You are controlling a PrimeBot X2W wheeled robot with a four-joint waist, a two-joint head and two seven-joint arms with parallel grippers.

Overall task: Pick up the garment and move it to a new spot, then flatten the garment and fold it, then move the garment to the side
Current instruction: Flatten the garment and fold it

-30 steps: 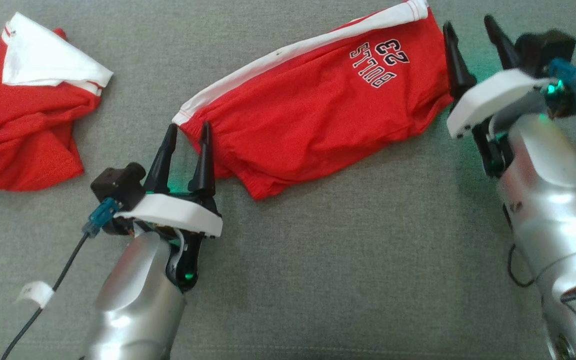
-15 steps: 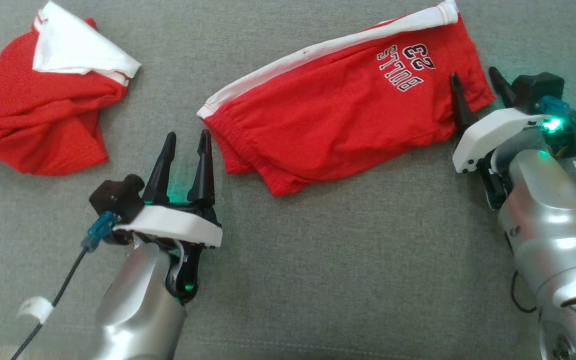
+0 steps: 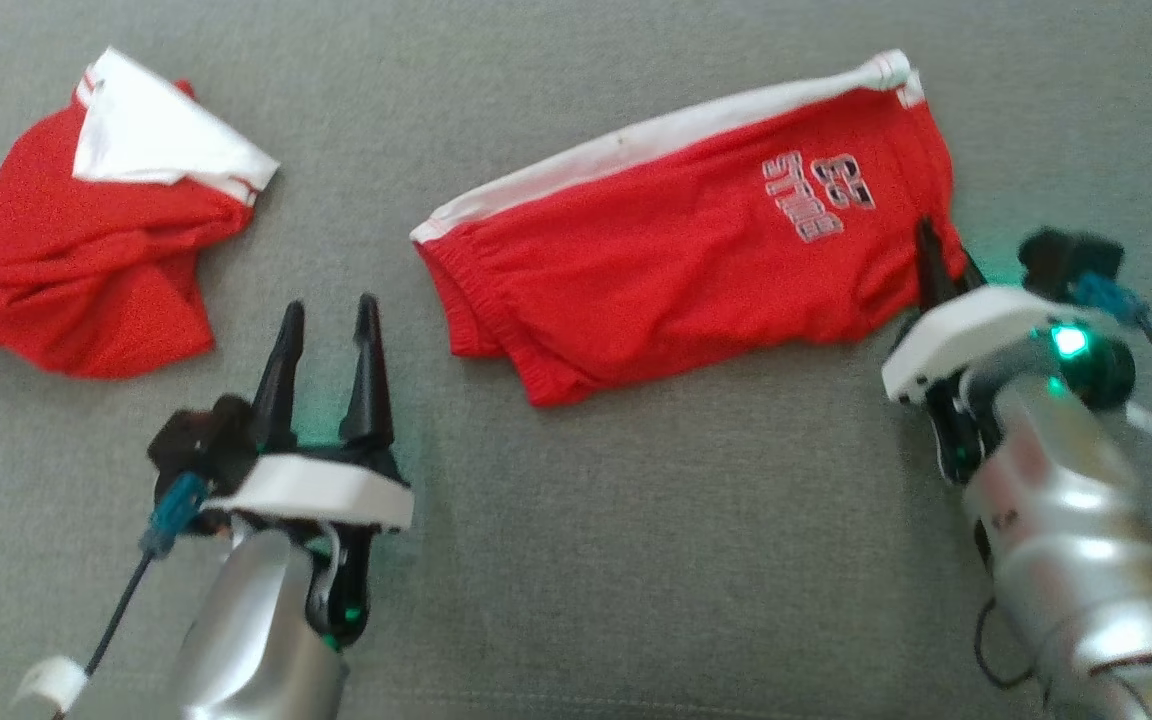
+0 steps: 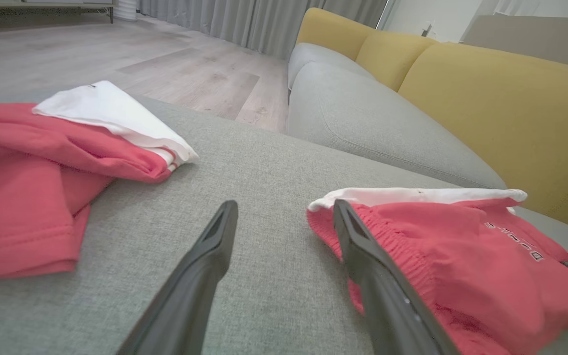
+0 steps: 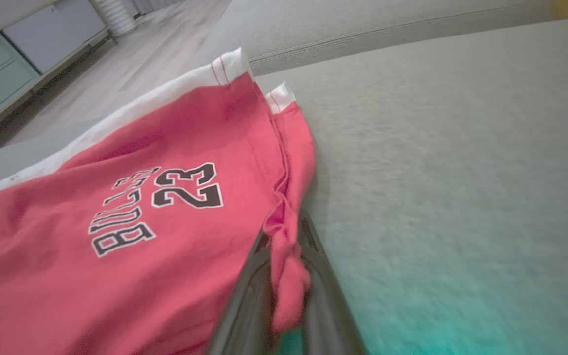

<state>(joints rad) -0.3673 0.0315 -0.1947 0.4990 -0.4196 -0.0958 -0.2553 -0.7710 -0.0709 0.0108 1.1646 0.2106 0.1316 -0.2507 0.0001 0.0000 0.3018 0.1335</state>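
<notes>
Whereas spread a second ago, the right gripper (image 3: pixel 936 250) is clamped on the garment (image 3: pixel 676 270) (red shorts) at its right end; the left gripper (image 3: pixel 328 312) is held wide.

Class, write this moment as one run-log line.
right tool: shut on red white-striped fabric shorts | left tool: open, empty

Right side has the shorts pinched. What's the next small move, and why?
Probably carry the held end left over the shorts with the right gripper. The right gripper is shut on that end; the left stands open beside the fabric, not touching. One grip should fold it over.
</notes>
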